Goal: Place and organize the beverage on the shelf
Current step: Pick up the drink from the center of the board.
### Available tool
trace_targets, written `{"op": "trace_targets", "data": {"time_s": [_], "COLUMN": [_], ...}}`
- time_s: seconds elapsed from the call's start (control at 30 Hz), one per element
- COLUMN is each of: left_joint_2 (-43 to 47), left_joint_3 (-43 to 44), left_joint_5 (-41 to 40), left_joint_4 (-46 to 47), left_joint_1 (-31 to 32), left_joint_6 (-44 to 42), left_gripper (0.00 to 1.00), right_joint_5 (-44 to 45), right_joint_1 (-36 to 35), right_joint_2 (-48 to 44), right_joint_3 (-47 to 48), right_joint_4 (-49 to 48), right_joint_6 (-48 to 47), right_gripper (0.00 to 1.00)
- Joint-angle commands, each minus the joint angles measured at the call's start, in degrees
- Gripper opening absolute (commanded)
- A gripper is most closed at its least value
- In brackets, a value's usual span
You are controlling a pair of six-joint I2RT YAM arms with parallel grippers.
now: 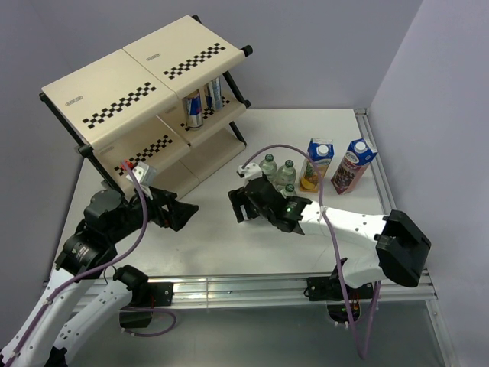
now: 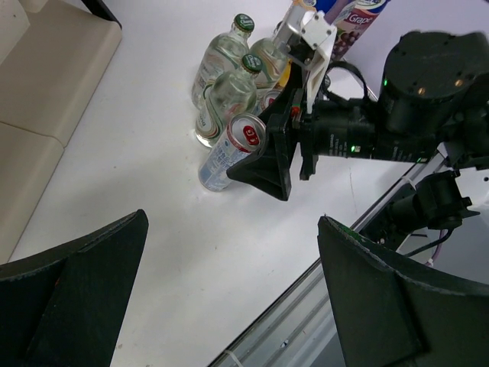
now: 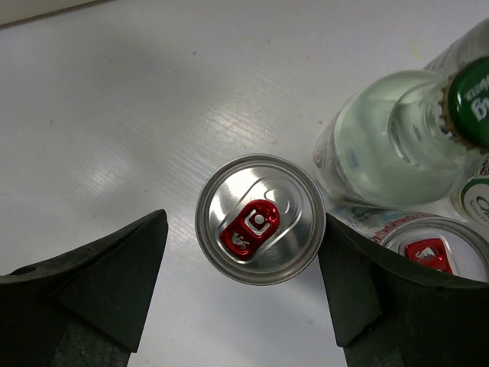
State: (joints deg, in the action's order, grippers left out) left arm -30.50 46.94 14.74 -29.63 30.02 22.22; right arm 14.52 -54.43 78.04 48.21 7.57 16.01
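Observation:
The shelf (image 1: 130,92), cream with checkered strips, stands at the far left and holds two blue-silver cans (image 1: 200,103) on its middle tier. My right gripper (image 3: 243,252) is open and straddles a standing can with a red tab (image 3: 258,218); its right finger is almost at the can's rim. A second can (image 3: 428,248) and clear bottles with green caps (image 3: 397,145) stand just to its right. The bottles (image 1: 276,170) and both cartons, yellow (image 1: 317,163) and purple (image 1: 353,164), stand on the table. My left gripper (image 2: 233,290) is open and empty.
The left wrist view shows the straddled can (image 2: 229,153), the bottles (image 2: 225,84) behind it and the right gripper's black finger (image 2: 267,164) beside it. The white table's (image 1: 221,245) near edge has a metal rail (image 1: 252,287). Walls stand behind and to the right.

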Motion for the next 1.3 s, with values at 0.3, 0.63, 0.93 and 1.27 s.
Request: {"op": "trace_targets", "data": {"time_s": [0.3,0.63,0.93,1.27], "left_joint_2": [1.5,1.7,1.8,1.2], "left_joint_3": [-0.4,-0.4,-0.5,-0.7], "left_joint_5": [1.2,1.9,2.6,2.7], "left_joint_4": [3.2,3.5,3.8,4.0], "left_joint_1": [0.0,0.0,-0.1,-0.1], "left_joint_6": [-0.2,-0.3,-0.5,-0.6], "left_gripper": [1.0,0.99,1.0,1.0], "right_joint_5": [12.7,13.2,15.4,15.2], "right_joint_1": [-6.5,-8.0,-8.8,-9.1], "right_joint_2": [4.0,9.4,8.4,6.7], "right_joint_3": [-6.5,-8.7,-10.2,-11.6], "right_joint_4": [-18.6,-25.3,-28.1,-31.9], "right_joint_6": [6.4,7.3,5.3,1.8], "right_gripper": [0.75,0.79,0.72,0.4]}}
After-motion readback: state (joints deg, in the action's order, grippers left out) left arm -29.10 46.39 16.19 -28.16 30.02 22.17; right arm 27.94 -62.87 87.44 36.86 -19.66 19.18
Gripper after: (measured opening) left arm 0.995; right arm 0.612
